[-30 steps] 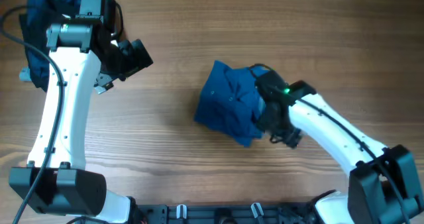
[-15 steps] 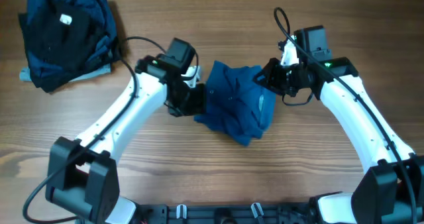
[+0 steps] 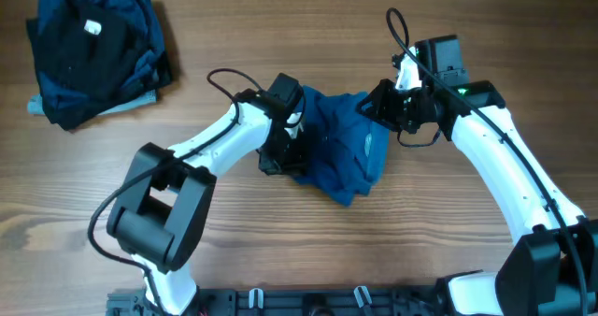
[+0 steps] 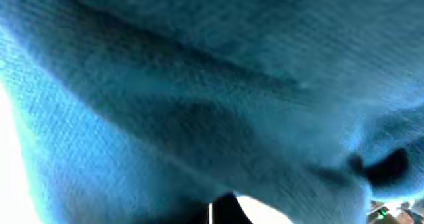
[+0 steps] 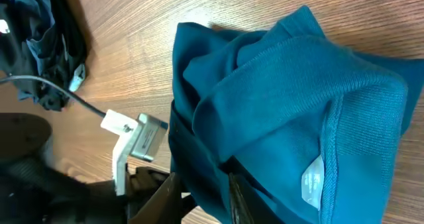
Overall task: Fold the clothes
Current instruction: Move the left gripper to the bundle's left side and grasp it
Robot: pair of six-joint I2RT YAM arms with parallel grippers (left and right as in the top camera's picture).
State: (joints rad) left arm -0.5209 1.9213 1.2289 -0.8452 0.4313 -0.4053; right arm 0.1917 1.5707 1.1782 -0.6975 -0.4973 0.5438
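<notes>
Whereas a second ago the left gripper (image 3: 280,148) hung wide apart over the far left corner of the table (image 3: 280,251), beside the heap of dark garments (image 3: 89,50), it has now crossed to the middle and closed tight at the left edge of the blue polo shirt (image 3: 336,152). Its wrist camera sees nothing but blue knit pressed right up against it, so the fingers themselves are hidden; I judge they have pinched cloth rather than shut on air. The right gripper (image 3: 385,106) has also moved. It was spread over the shirt's near right side and has since gone round to the far right edge, where its wrist view shows both fingers part open above the shirt, holding nothing. The shirt itself has hardly shifted through all this. It lies in the same crumpled mound near the middle of the table, a little toward the right edge, with its white inner tag (image 5: 311,181) showing on the upturned side. For the task this means the reaching is not over and only the left arm seems to hold an edge, and no folding has begun. The garment probably has to be lifted or drawn apart and laid flat first, and a shallow pinch on either side could slip once the cloth is tensioned.
</notes>
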